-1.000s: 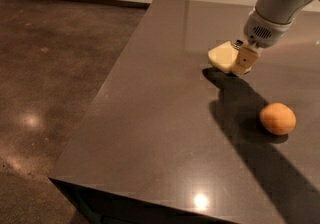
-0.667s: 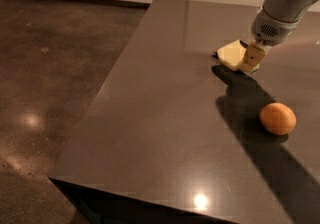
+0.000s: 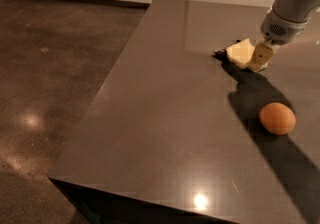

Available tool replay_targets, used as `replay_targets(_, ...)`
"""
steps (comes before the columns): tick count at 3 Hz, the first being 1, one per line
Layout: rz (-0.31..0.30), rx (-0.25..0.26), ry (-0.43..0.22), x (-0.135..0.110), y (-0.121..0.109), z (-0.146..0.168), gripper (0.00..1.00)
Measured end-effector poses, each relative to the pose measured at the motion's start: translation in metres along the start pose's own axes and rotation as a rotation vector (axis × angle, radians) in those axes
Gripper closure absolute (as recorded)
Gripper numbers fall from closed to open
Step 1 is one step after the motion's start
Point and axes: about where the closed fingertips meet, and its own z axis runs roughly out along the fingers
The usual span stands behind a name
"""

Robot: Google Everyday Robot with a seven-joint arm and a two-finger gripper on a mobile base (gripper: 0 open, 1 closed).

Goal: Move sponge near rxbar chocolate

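Table [image 3: 165, 118]: hand [image 3: 253, 57] opening at sponge [image 3: 239, 52].

Gripper [image 3: 256, 60] opening at sponge [image 3: 240, 52], far finger seemingly hidden behind it, arm [image 3: 295, 3] cropped top-right.

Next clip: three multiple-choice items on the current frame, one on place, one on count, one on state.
1. The pale yellow foam sponge lies: A at the dark table's near edge; B by the gripper, far right; C on the floor.
2. Count of the round orange fruit: A one; B two; C three.
3. The fruit is: A gripped; B lying free; C on the sponge.
Key: B, sponge touches gripper; A, only one shows; B, it sits alone on the table.
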Motion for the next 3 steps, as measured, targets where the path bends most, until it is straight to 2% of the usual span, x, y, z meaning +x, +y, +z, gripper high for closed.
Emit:
replay_targets(2, -0.002, 0.001, -0.005, -0.0022, -0.0014, 0.0043, 0.17)
replay_targets(3, -0.003, 0.002, -0.006, -0.0033, -0.0019, 0.0067, 0.00)
